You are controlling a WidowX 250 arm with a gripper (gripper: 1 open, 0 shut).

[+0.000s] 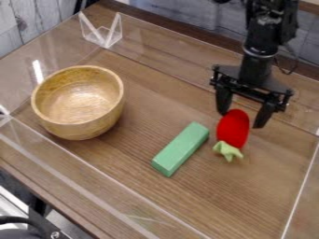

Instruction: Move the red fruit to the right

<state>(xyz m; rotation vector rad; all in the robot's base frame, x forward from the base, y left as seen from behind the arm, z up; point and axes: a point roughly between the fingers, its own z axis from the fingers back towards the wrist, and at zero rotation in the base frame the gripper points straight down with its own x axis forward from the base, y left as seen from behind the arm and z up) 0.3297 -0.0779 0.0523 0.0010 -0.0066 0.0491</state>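
Observation:
The red fruit lies on the wooden table at the right, its light green stem pointing toward the front. My gripper hangs straight down just above its far end, open, with one black finger to the left and the other to the right of the fruit's top. The fingers straddle the fruit without closing on it. A green rectangular block lies to the fruit's left.
A wooden bowl stands at the left. A clear plastic wall rims the table on the right and front. A small clear stand sits at the back left.

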